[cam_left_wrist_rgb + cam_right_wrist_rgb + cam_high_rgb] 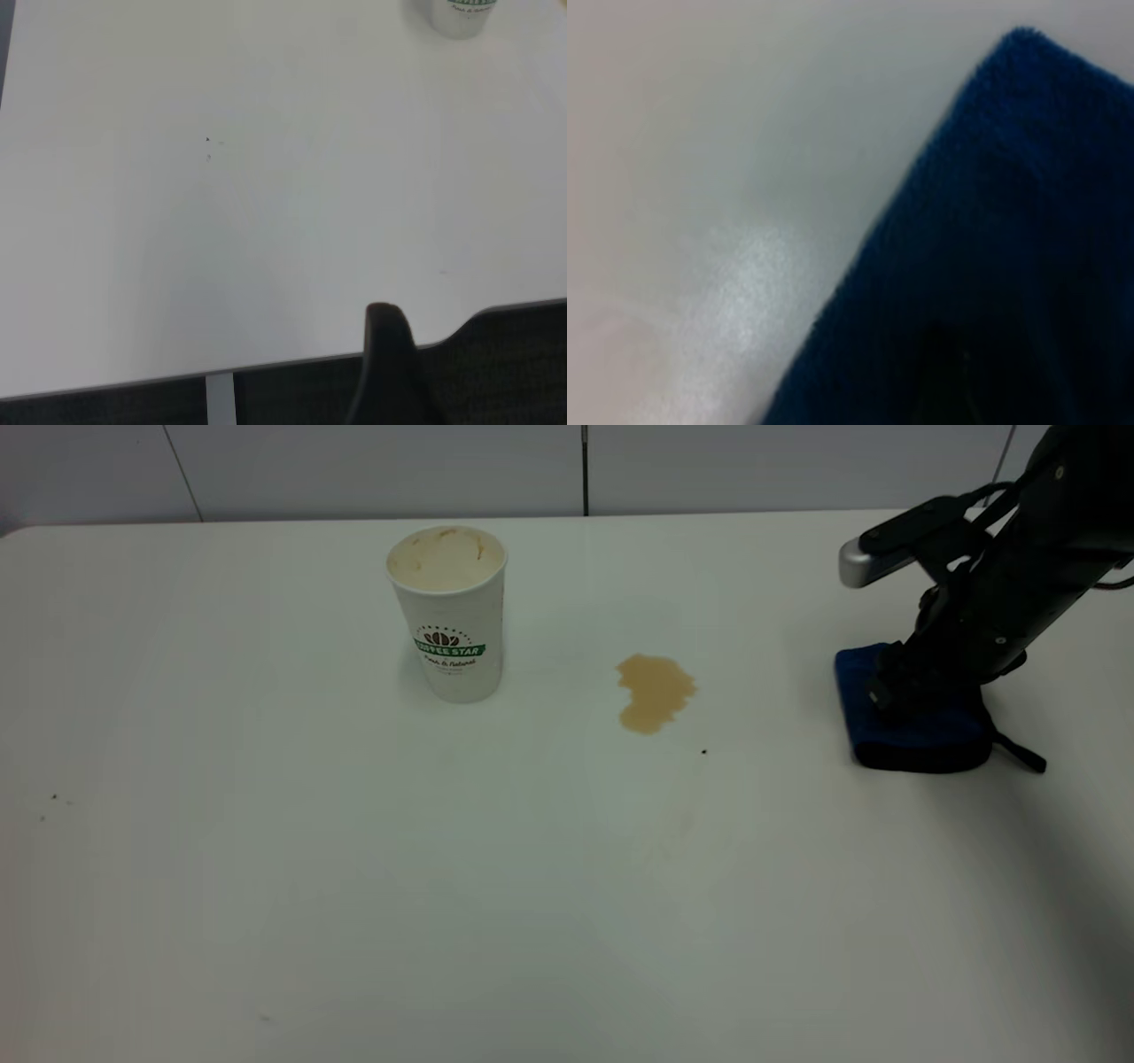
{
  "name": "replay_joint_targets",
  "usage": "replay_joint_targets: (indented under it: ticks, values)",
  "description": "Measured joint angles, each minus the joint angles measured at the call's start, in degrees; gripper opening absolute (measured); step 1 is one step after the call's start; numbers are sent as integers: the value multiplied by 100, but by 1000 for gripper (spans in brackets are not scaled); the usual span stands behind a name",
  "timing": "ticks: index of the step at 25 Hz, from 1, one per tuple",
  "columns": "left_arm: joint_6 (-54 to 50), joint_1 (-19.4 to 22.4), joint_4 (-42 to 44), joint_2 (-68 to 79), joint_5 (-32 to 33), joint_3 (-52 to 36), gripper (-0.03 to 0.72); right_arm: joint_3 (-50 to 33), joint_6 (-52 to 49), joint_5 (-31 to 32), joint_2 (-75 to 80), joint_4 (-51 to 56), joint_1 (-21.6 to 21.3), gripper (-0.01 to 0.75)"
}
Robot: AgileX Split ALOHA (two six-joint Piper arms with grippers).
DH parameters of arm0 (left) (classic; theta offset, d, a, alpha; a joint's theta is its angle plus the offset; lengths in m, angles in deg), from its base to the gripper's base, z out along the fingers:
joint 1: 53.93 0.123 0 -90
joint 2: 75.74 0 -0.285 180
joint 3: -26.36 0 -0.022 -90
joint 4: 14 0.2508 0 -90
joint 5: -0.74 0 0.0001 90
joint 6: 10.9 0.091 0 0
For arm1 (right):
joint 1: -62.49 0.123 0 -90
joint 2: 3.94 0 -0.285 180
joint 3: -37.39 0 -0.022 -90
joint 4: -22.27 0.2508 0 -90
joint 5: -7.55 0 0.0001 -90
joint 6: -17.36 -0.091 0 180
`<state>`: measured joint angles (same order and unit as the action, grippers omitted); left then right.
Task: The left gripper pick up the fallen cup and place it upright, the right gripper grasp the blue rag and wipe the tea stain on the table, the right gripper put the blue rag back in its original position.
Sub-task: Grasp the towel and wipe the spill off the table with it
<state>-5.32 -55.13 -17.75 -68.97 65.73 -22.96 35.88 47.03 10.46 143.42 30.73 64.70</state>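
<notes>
**Right gripper lowered onto the blue rag; cup upright, stain unwiped**

The right gripper is down on the blue rag at the right side of the table, its black arm slanting up and away toward the far right edge, with a silver-grey bar projecting above it. Whether its fingers are spread or pressed on the cloth cannot be told; they are hidden against the dark fabric. In the right wrist view the rag fills the lower right of the picture, lying flat on the white table. A thin black loop trails from the rag on the side away from the stain. The tea stain lies well apart from the gripper, toward the table's middle, and the cup stands upright beyond the stain, farther still from the gripper. The left gripper shows only as a dark finger at the table's near edge, its spread not discernible; the cup's base appears far across the table.
</notes>
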Motion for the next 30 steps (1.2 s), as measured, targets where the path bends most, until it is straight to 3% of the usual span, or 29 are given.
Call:
replay_joint_targets:
  ticks: [3,7,9,20,30]
  values:
    - [0,0,0,0,5,0,525,60,0,-9,72,2,-12,466]
    - [0,0,0,0,5,0,525,98,0,-14,115,7,63,124]
    - [0,0,0,0,5,0,525,109,0,-41,115,1,160,59]
    - [4,0,0,0,5,0,525,975,0,-162,321,-13,1314,51]
    - [11,0,0,0,5,0,525,1350,0,-182,423,-13,2063,51]
